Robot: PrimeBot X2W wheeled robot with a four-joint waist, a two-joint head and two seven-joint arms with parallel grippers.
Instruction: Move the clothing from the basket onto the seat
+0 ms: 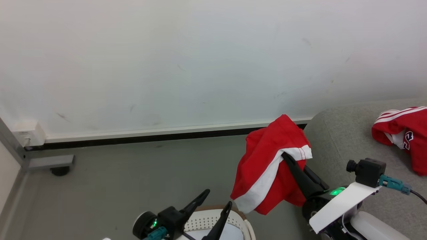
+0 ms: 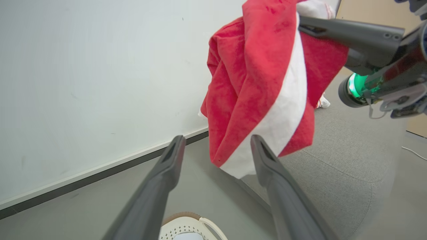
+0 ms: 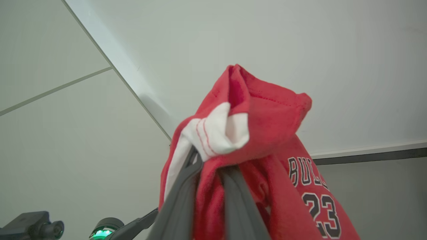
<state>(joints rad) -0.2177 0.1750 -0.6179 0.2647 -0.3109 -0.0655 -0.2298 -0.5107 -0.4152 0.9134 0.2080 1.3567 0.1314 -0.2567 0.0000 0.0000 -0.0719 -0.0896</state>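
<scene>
My right gripper is shut on a red garment with a white band, held in the air just left of the grey seat. From the right wrist the garment drapes over my fingers and shows "BULLS 23" lettering. A second red garment with white stripes lies on the seat at the right. My left gripper stands open and holds nothing above the cream basket at the bottom edge. In the left wrist view the hanging garment is beyond my open fingers, with the basket's rim below.
A white wall with a dark baseboard runs behind the grey floor. A metal frame on a caster stands at the left.
</scene>
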